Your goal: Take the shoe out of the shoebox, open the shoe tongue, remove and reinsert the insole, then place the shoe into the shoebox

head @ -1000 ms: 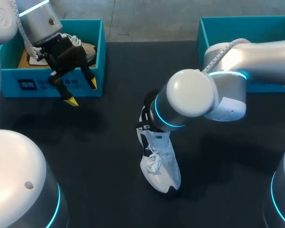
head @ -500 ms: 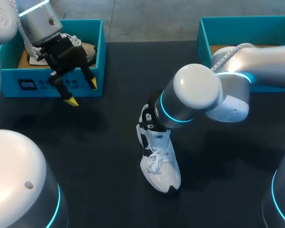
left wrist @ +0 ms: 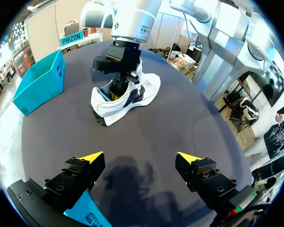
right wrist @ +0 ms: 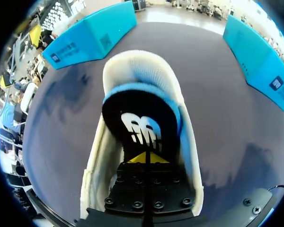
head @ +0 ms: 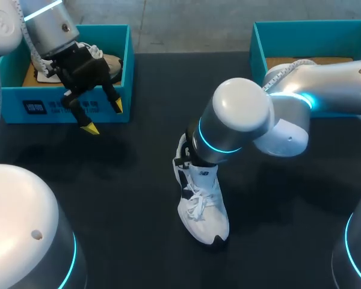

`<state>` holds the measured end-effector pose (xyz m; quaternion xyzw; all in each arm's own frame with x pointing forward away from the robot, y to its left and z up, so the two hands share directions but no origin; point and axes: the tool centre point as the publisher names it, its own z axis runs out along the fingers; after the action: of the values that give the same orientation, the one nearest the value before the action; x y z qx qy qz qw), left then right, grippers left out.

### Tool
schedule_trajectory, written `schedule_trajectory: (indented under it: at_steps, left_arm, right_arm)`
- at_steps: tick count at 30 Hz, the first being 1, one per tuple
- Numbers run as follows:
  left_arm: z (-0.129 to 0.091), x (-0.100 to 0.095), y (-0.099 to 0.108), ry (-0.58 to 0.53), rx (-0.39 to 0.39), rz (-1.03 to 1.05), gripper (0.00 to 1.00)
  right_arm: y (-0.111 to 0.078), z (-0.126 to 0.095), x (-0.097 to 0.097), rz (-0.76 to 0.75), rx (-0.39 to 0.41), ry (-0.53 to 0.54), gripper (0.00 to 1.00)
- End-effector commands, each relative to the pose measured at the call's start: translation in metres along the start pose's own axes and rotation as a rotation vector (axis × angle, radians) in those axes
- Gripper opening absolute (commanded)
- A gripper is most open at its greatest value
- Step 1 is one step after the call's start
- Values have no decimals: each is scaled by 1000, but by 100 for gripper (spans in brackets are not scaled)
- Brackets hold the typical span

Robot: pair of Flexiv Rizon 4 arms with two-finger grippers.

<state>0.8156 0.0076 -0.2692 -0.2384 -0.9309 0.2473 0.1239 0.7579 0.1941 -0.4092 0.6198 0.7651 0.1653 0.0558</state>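
White shoe (head: 201, 208) stands at the bench's middle, so step 1 looks done. Our right claw (right wrist: 146, 157) sits narrow inside its opening; whether it pinches the insole we cannot tell. Our left claw (head: 104, 118) hangs wide beside the far-left shoebox (head: 78, 108). Insole work and reboxing remain.

The shoebox labels are not clear enough to read. The shoebox (head: 117, 90) at the table's far left corner carries a dark label (head: 36, 108) with small white print on its near wall. The second shoebox (right wrist: 255, 52) bears a small dark label too. The white shoe (head: 203, 208) has a dark side logo (head: 203, 173), and a white logo (right wrist: 141, 128) sits on a black patch inside it.
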Motion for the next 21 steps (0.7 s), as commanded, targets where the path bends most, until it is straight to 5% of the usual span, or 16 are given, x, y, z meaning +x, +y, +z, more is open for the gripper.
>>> schedule_trajectory:
  at_steps: [1, 12, 21]
  left_arm:
    - [0, 0, 0, 1, -2, 1, 100]
    - [0, 0, 0, 1, -2, 1, 100]
    - [0, 0, 0, 1, -2, 1, 100]
  right_arm:
    - [-20, 7, 1, 16, 14, -9, 0]
    - [-40, -10, 5, 39, 37, -36, 0]
    - [-9, -39, 9, -6, -92, -29, 0]
